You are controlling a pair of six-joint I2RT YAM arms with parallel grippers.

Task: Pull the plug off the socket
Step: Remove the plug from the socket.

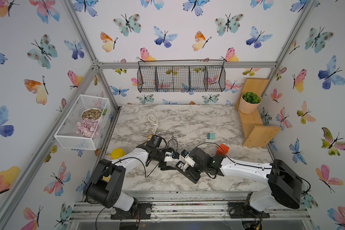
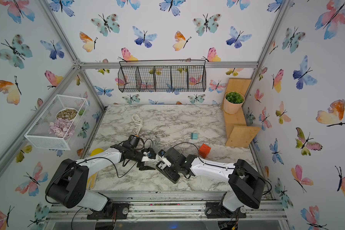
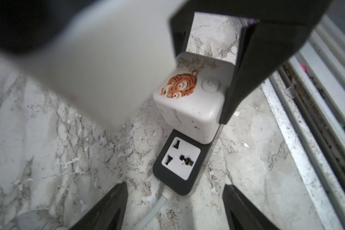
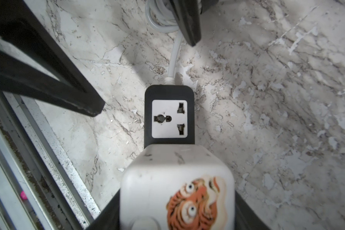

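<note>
plug (image 3: 189,111): white, orange-and-black striped tiger face, gold lettering
socket strip (image 3: 173,179): black body, white faceplate
cable (image 1: 153,123): white
table (image 1: 197,119): white marble, grey veins
walls (image 1: 38,79): white, watercolour butterflies
big cube (image 1: 222,149): orange-red
small cube (image 1: 211,136): teal

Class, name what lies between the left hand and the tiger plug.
One empty socket of the black strip, between left hand and plug; the left wrist view shows it.
</note>
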